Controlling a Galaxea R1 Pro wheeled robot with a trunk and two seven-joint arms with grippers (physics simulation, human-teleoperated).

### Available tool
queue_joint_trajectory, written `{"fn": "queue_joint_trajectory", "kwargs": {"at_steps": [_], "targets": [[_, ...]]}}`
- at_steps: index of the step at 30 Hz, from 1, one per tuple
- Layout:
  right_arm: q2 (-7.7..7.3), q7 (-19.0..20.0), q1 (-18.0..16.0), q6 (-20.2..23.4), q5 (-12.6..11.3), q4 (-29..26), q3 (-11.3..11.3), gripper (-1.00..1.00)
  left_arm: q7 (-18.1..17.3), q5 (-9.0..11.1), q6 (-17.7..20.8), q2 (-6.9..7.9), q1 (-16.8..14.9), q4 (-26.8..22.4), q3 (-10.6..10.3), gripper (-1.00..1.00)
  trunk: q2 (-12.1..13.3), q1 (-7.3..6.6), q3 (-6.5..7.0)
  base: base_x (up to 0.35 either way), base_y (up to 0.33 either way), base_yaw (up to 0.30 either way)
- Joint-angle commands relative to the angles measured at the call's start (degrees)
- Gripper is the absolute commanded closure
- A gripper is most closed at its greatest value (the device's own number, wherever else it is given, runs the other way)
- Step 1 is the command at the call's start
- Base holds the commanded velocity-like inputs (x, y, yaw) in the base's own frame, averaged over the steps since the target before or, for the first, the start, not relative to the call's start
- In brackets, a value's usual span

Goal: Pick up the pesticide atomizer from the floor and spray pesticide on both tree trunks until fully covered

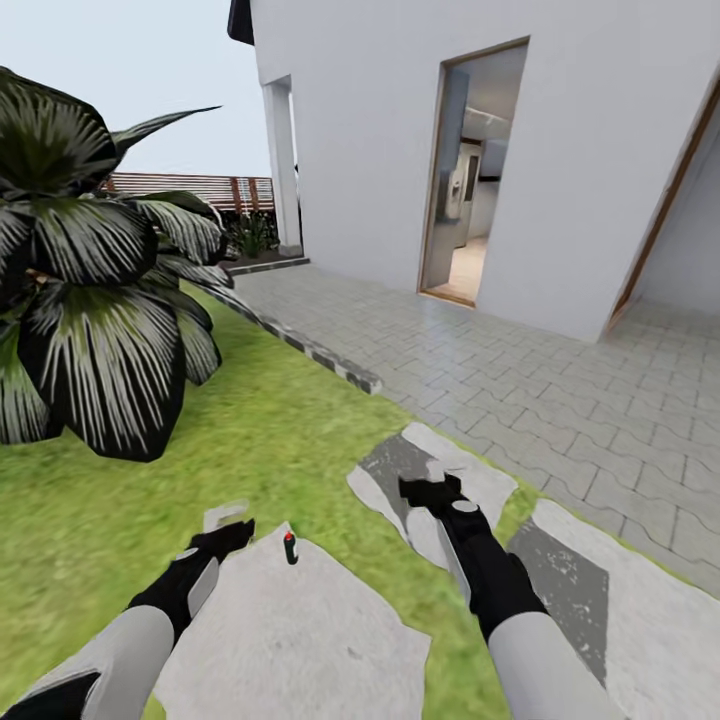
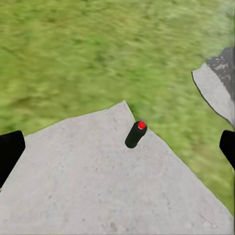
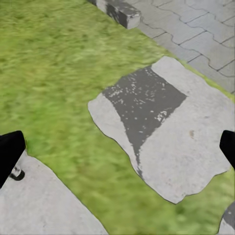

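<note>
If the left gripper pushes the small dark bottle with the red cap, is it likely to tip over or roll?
The pesticide atomizer stands upright, slim and tall for its base, so a sideways push would probably tip it. Its body looks round, so once down it may roll on the flat stone slab. It looks rigid. The left gripper is open beside it.

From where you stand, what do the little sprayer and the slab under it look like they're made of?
The pesticide atomizer looks like smooth dark plastic with a glossy red cap, though a render leaves that open. It stands near the corner of a pale stepping slab that reads as matte stone or concrete: flat grey, faintly speckled, with irregular cut edges against the grass.
</note>
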Motion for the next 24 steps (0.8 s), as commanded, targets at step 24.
{"fn": "queue_joint_trajectory", "kwargs": {"at_steps": [24], "targets": [[-0.24, -0.09, -0.65, 0.47, -5.43, 0.66, 0.25, -1.00, -0.14, -0.13, -0.84, -0.10, -0.36, 3.00, 0.15, -1.00, -0.02, 0.03, -0.37, 0.281, -0.011, -0.034]]}}
